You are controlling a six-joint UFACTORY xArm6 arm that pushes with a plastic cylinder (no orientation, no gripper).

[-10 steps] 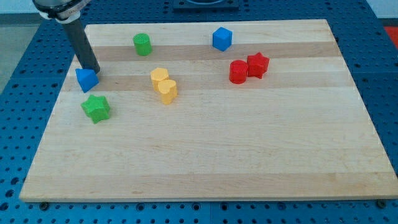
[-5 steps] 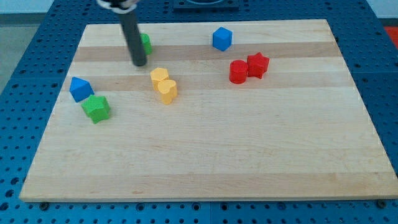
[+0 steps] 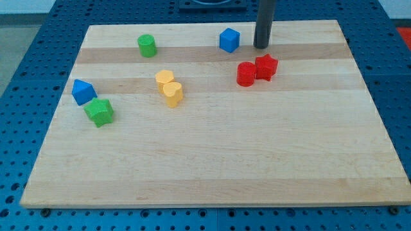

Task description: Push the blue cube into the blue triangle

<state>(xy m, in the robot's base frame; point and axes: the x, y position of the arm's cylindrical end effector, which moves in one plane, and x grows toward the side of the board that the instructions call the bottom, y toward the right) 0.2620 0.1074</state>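
The blue cube (image 3: pixel 229 40) sits near the view's top, a little right of centre. The blue triangle (image 3: pixel 83 91) lies far off at the view's left, touching the green star (image 3: pixel 99 111) just below it. My tip (image 3: pixel 261 46) is on the board just to the right of the blue cube, with a small gap between them, and above the red star.
A green cylinder (image 3: pixel 147 45) stands at the top left. Two yellow blocks (image 3: pixel 169 88) touch each other at centre left. A red cylinder (image 3: pixel 246 74) and red star (image 3: pixel 266 66) touch each other below my tip. The board's top edge is close behind my tip.
My tip has swept from the blue triangle at the left, past the green cylinder, to the right of the blue cube. The triangle was nudged left and down toward the green star early on.
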